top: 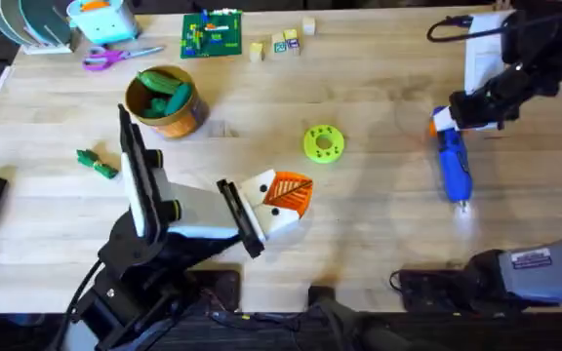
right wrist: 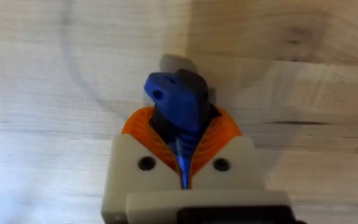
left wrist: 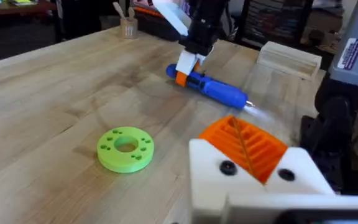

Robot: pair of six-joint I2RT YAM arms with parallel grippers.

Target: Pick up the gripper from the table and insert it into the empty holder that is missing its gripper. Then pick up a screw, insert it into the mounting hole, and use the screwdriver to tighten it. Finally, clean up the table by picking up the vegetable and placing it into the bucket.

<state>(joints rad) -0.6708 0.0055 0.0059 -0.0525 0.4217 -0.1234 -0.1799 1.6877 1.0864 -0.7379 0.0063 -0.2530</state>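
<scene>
Screwdriver (top: 454, 166) lies on the bench (top: 379, 224) at its right side, long axis running near to far, silver tip toward the arm bases. The right end effector (top: 444, 121) clamps its far handle end, arm reaching in from the far right. The left end effector (top: 283, 200), orange pads seemingly together, sits mid-bench near the green disc (top: 323, 142), holding nothing.

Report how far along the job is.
Done: cannot tell whether the finger piece or screw is in. In hand: the right gripper grips the screwdriver, lying on the table. Left: tightening, then moving the vegetable, on the table near the bucket.
</scene>
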